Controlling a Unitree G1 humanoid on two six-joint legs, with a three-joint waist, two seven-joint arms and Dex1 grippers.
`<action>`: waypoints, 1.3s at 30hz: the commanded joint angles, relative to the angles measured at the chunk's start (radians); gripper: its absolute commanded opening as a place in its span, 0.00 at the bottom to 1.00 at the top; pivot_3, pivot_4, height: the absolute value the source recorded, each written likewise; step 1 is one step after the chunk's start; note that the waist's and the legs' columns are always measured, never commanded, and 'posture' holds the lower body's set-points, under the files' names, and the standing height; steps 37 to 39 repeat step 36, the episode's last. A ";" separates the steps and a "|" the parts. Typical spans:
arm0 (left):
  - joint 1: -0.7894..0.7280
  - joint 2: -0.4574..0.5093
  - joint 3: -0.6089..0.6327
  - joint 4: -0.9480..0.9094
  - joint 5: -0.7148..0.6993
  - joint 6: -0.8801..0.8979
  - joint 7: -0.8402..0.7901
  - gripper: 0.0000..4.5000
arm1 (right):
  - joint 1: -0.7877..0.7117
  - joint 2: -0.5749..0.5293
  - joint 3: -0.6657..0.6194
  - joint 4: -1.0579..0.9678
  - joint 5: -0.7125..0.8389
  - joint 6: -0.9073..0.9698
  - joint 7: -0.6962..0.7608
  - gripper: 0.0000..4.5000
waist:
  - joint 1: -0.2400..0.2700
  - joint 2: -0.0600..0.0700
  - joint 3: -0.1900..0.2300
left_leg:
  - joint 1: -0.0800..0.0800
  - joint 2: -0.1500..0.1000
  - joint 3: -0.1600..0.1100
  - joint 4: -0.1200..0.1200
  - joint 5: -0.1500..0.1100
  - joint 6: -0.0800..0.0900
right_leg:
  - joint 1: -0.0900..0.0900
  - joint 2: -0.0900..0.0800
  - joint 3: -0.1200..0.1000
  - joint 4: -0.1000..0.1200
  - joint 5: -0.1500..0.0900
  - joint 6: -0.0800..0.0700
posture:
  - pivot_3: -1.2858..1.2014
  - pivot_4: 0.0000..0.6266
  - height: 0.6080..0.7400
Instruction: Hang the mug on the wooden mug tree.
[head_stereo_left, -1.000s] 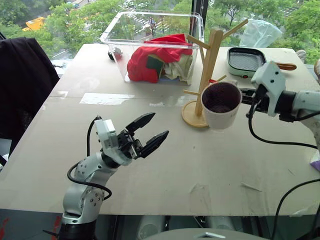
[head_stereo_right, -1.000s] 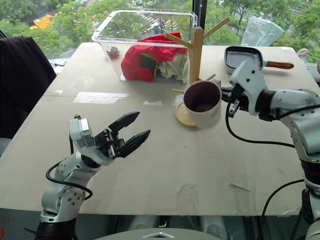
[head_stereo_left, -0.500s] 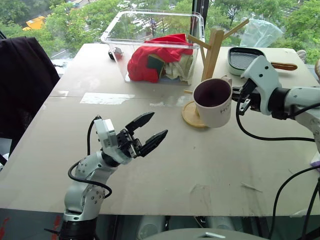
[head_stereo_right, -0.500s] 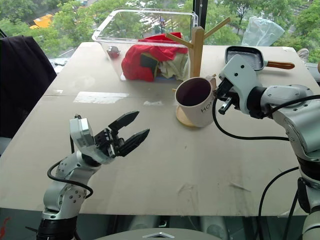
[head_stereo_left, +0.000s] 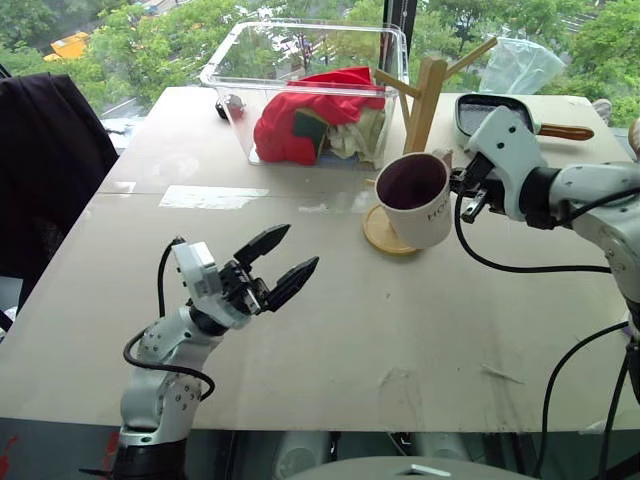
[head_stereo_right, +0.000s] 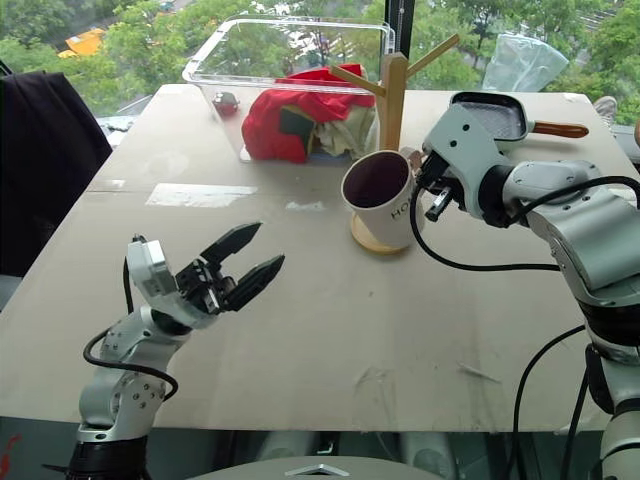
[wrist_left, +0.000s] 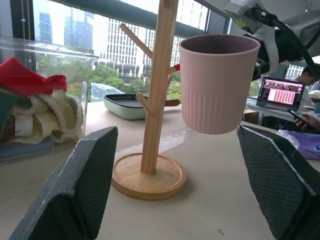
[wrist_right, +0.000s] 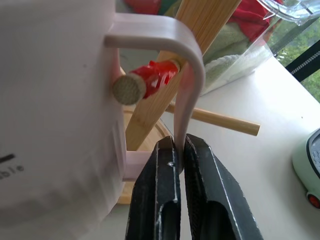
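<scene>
A white ceramic mug (head_stereo_left: 414, 199) with a dark maroon inside and dark lettering on its side hung in the air just in front of a tall light-wood mug tree (head_stereo_left: 421, 122) with a round disc base and angled pegs. The mug sat upright, above the base, clear of the pale desk (head_stereo_left: 420, 320). The right tool (wrist_right: 179, 150) had its two black fingers (wrist_right: 161, 197) clamped on the lower part of the mug's loop handle. In the right wrist view, a red-tipped peg (wrist_right: 146, 80) of the tree poked through the handle's loop, its round end close to the mug's wall.

The left tool (head_stereo_left: 282, 264) hovered over the desk well in front of the tree and off to the left, its fingers spread apart and holding nothing. Behind the tree and to its left stood a clear plastic bin (head_stereo_left: 300, 75) with red cloth inside. Behind the tree to its right lay a pale green pan (head_stereo_left: 484, 120) with a wooden handle.
</scene>
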 joint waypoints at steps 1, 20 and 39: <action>-0.001 0.011 0.025 -0.012 -0.004 -0.022 -0.010 0.87 | -0.031 0.005 -0.015 -0.004 -0.018 -0.028 -0.007 0.38 | 0.001 0.000 0.000 | 0.000 0.000 0.000 0.000 0.000 0.000 | 0.000 0.000 0.000 0.000 0.000 0.000 | 0.52 0.24 1.00; 0.088 0.090 -0.084 -0.036 0.085 0.154 0.051 0.87 | 0.590 0.145 -0.467 -0.114 0.126 -0.344 0.084 0.99 | 0.000 -0.001 0.001 | -0.001 0.000 0.000 -0.001 -0.001 0.001 | 0.000 0.000 -0.001 -0.002 0.000 0.001 | 0.52 0.24 1.00; 0.133 0.100 -0.165 0.024 0.323 0.111 0.136 0.87 | 1.010 0.348 -0.427 0.199 0.053 -0.936 0.264 0.99 | -0.015 -0.001 0.001 | 0.004 0.002 0.002 -0.001 -0.001 0.001 | 0.001 0.001 0.002 0.001 0.000 0.001 | 0.52 0.24 1.00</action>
